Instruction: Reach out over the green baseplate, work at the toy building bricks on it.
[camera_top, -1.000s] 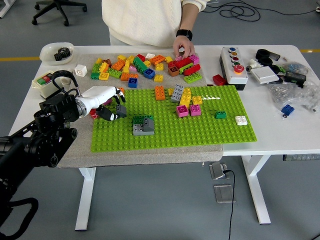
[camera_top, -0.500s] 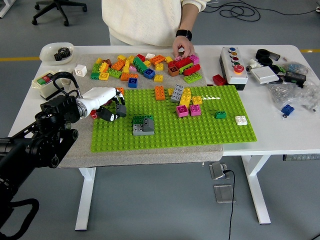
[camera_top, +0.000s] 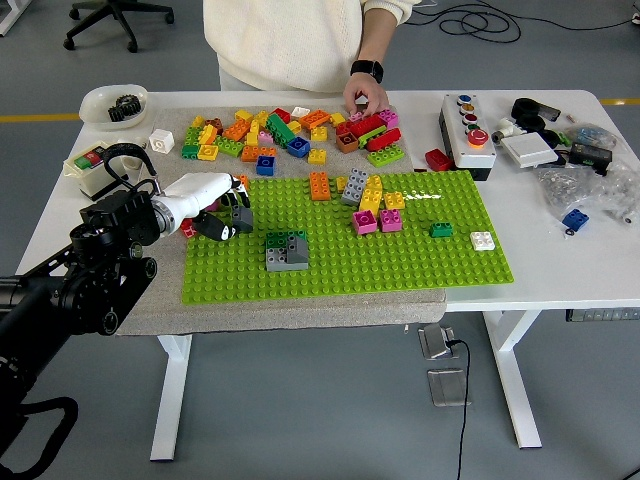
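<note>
On your white surface (camera_top: 520, 290) the flat green studded baseplate (camera_top: 345, 260) already carries small grey (camera_top: 286, 251) and yellow-pink brick stacks (camera_top: 372, 205); most loose bricks (camera_top: 270, 130) wait beyond it, so much is left; your left hand (camera_top: 222, 208) at the baseplate's left edge looks curled around a small dark grey brick (camera_top: 241, 217), not yet set.

This is a robotics lab. A white sit-stand table (camera_top: 560, 265) stands on a grey floor, with a button control box (camera_top: 466, 125) near its far right corner. Cables (camera_top: 470, 20) trail beyond the table, and an office chair (camera_top: 118, 18) waits past its far left corner.
</note>
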